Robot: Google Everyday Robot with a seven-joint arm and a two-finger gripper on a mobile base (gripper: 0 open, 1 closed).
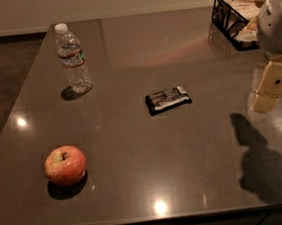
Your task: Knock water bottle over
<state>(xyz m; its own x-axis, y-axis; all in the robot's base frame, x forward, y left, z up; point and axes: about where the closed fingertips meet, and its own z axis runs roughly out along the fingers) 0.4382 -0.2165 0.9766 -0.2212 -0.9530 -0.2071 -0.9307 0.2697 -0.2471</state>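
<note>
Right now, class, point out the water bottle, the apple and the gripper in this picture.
water bottle [72, 59], camera view, on its label band.
apple [65, 165], camera view, middle of its red skin.
gripper [266, 96], camera view, at the right edge, on its pale lower end.

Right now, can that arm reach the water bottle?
Probably, though it's a long stretch: the gripper hangs far right, the water bottle stands far left, and only a flat packet lies between.
</note>
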